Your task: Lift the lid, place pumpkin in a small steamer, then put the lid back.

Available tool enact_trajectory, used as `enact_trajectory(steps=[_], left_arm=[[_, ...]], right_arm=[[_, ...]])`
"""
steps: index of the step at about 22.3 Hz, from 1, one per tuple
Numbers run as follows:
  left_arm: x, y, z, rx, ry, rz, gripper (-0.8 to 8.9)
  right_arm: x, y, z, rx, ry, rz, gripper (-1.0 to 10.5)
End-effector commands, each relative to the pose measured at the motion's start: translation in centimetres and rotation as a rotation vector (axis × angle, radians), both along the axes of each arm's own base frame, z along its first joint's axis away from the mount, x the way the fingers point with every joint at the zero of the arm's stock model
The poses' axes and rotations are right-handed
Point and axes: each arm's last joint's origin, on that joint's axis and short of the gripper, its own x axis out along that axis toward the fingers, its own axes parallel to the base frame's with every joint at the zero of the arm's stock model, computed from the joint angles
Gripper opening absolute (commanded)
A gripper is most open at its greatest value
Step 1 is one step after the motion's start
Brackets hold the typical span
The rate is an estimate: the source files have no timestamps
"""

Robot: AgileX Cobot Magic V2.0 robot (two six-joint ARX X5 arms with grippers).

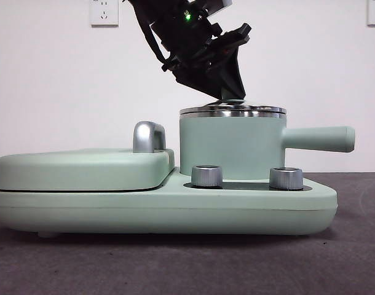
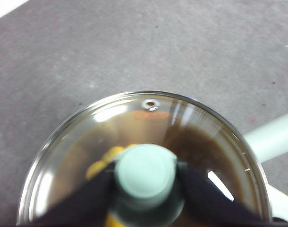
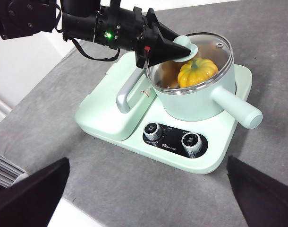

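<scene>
The small steamer stands on the right part of the mint-green cooker, its long handle pointing right. The glass lid lies on the steamer's rim. My left gripper comes down from above and is opening around the lid's mint-green knob. The pumpkin sits inside the steamer, yellow-orange under the glass. My right gripper hangs high over the table's near side, open and holding nothing.
The flat grill cover with its chrome handle fills the cooker's left part. Two steel dials stand on the front panel. Grey table lies all around the cooker.
</scene>
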Motion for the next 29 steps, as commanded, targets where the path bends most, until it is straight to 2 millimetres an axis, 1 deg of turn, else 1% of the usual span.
enact_trajectory(steps=[1, 2, 3, 5, 7, 10, 12, 15, 17, 20, 24, 29], left_arm=[[0.3, -1.0, -0.3, -0.004, -0.012, -0.025, 4.74], [0.3, -1.0, 0.4, -0.009, -0.018, -0.024, 5.18], [0.3, -1.0, 1.3, -0.009, -0.016, -0.023, 5.36], [-0.1, -0.7, 3.7, 0.012, 0.013, -0.022, 5.36], [-0.9, 0.0, 6.3, 0.052, 0.069, -0.017, 5.35], [-3.0, 1.8, 9.6, 0.090, 0.181, -0.002, 5.34], [-4.7, 3.6, 11.1, 0.092, 0.238, -0.006, 5.32], [-7.2, 6.5, 12.8, 0.098, 0.292, 0.012, 5.31], [-9.3, 8.4, 13.3, 0.086, 0.291, 0.021, 5.31], [-13.4, 11.8, 12.8, 0.052, 0.259, 0.023, 5.31], [-16.8, 14.6, 11.9, -0.002, 0.256, 0.053, 5.31], [-21.0, 18.1, 10.9, -0.162, 0.189, 0.093, 5.30]], right_arm=[[0.0, 0.0, 0.3, 0.014, -0.007, -0.001, 5.7], [0.0, 0.0, 0.3, 0.013, -0.007, -0.001, 5.7], [0.0, 0.0, 0.3, 0.013, -0.007, -0.001, 5.7], [0.0, 0.0, 0.3, 0.014, -0.006, 0.002, 5.7], [0.0, 0.0, 0.3, 0.014, -0.005, 0.006, 5.7], [0.0, 0.0, 0.3, 0.011, -0.007, 0.012, 5.7], [0.0, 0.1, 0.3, 0.004, -0.015, 0.031, 5.7], [0.0, 0.1, 0.3, -0.001, -0.020, 0.049, 5.7], [-0.1, 0.2, 0.3, -0.007, -0.028, 0.076, 5.7], [-0.1, 0.2, 0.3, -0.016, -0.037, 0.084, 5.7], [-0.1, 0.2, 0.3, -0.025, -0.045, 0.088, 5.7], [0.0, 0.2, 0.3, -0.044, -0.061, 0.098, 5.7]])
